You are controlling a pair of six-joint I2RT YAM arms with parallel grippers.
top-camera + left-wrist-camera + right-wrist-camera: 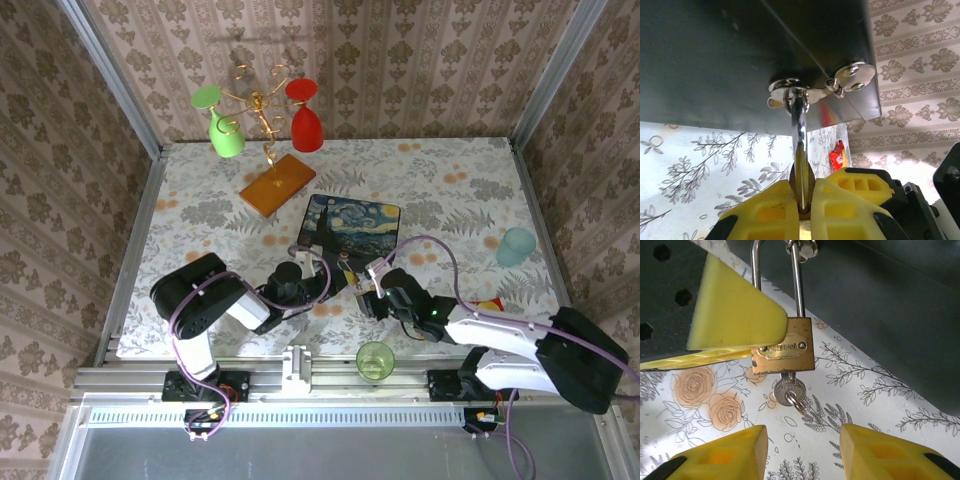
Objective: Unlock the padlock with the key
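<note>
The small brass padlock [785, 347] hangs by its silver shackle [799, 285] from the hasp [805, 92] on the dark starry-night box [350, 228]. A silver key [789, 389] with a ring sits in its keyhole, pointing down. My left gripper [805, 187] is shut on the padlock's shackle, just above the body; one of its yellow fingers [735, 315] covers the shackle's left leg. My right gripper [802, 432] is open just below the key, with nothing between its fingers. From above, both grippers, left [335, 275] and right [372, 285], meet at the box's near edge.
A gold rack [262, 110] with a green and a red glass stands on a wooden base [277, 185] behind the box. A teal cup [516, 246] is at the right, a green cup [375, 360] at the near edge, a red packet [838, 155] beside the right arm.
</note>
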